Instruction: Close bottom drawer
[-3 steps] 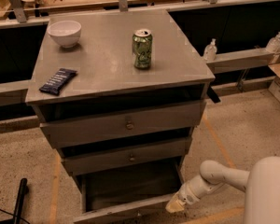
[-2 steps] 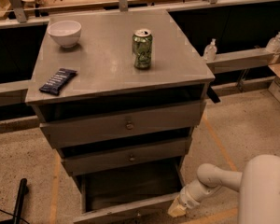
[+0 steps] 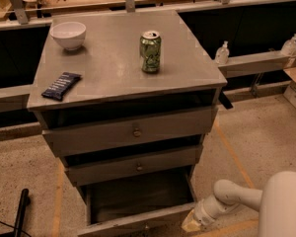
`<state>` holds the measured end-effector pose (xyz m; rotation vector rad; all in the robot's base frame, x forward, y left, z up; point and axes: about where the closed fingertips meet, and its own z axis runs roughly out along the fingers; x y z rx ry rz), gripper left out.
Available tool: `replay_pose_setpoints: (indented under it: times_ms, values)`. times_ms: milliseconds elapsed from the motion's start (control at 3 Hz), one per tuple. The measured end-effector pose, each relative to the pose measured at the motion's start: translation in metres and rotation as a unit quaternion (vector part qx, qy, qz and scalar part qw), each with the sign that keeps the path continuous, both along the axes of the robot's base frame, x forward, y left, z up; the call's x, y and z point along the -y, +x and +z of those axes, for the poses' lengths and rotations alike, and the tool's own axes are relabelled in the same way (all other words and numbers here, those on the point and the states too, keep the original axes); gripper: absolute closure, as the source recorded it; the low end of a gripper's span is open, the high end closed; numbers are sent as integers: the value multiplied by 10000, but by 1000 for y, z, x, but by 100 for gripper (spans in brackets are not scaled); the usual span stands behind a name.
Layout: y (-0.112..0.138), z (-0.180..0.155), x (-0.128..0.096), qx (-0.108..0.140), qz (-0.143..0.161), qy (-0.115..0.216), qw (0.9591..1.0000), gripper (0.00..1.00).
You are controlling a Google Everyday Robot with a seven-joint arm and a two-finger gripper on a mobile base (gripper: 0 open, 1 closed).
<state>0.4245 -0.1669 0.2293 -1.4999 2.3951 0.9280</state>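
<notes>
Item 1, location. The bottom drawer [image 3: 133, 221] is the lowest of 3 in the grey cabinet [image 3: 49, 132]. It stands pulled well out, with its dark interior open to view and its slim front panel at the lower edge of the frame. The small round knob [image 3: 147, 227] sits at the centre of that panel and is barely in view.

Item 2, gripper. The gripper [image 3: 191, 224] is low on the right, at the right-hand end of the drawer front, on the end of the white arm [image 3: 237, 196]. It is just beside the panel; contact cannot be confirmed. Whether the gripper is spread or pressed together cannot be told. It holds nothing that can be seen.

Item 3, handling, by judgement. The drawer is a rigid box, neither soft nor fragile, and it appears to be carrying nothing, so it should be light and run in under a steady push. The front is flat and smooth, so a tip pressed at an angle may skid along it. No grasp is needed; a flat push on the panel will serve. The best contact is near the knob, at mid-width. A push at the far right end, where the gripper now is, risks skewing the drawer and binding it in its runners.

Item 4, other matters. A bowl [image 3: 68, 34], a can [image 3: 150, 51] and a dark packet [image 3: 61, 85] stand on the cabinet's top surface [image 3: 108, 70]. A hard shove that jolts the cabinet could tip the can.
</notes>
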Motion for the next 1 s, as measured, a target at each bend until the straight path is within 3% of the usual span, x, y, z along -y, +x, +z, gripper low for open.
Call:
replay_pose_setpoints:
  times_ms: [333,1000]
  values:
    - [-1,-23,7,138,-191,133,9996,100]
    - [3,-39,4,195,-216,154,9995,100]
